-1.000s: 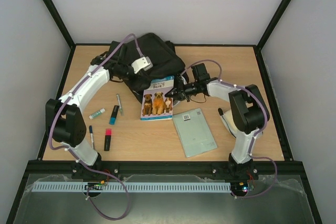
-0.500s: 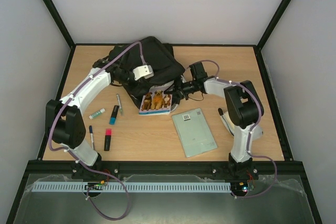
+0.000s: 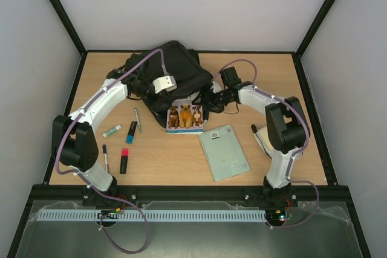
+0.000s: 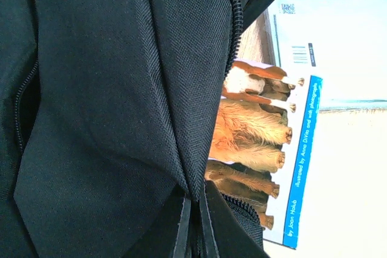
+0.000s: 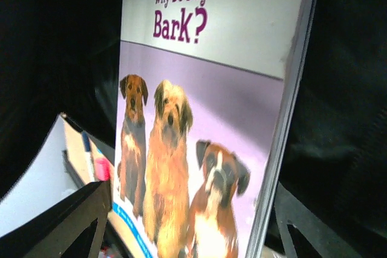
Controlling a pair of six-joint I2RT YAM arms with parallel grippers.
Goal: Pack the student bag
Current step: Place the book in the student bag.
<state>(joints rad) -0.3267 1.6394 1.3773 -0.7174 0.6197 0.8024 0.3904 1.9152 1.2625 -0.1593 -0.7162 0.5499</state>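
One item of several is partly packed: the dog book (image 3: 184,116) lies half inside the mouth of the backpack (image 3: 175,64), which sits at the far centre of the table (image 3: 302,89). The left gripper (image 4: 195,228) pinches the bag's zip flap; the right gripper (image 5: 190,225) has its fingers spread wide either side of the book. Unpacked: notebook (image 3: 224,152) near right, pens (image 3: 138,119) and highlighters (image 3: 124,161) near left. Bare wood at far right leaves room to move; the backpack crowds the far edge.

One student bag (image 3: 175,67), two books (image 3: 184,117) (image 3: 225,152), two highlighters (image 3: 130,132) (image 3: 124,161), two pens (image 3: 138,119) (image 3: 105,156), one white tube (image 3: 112,131).
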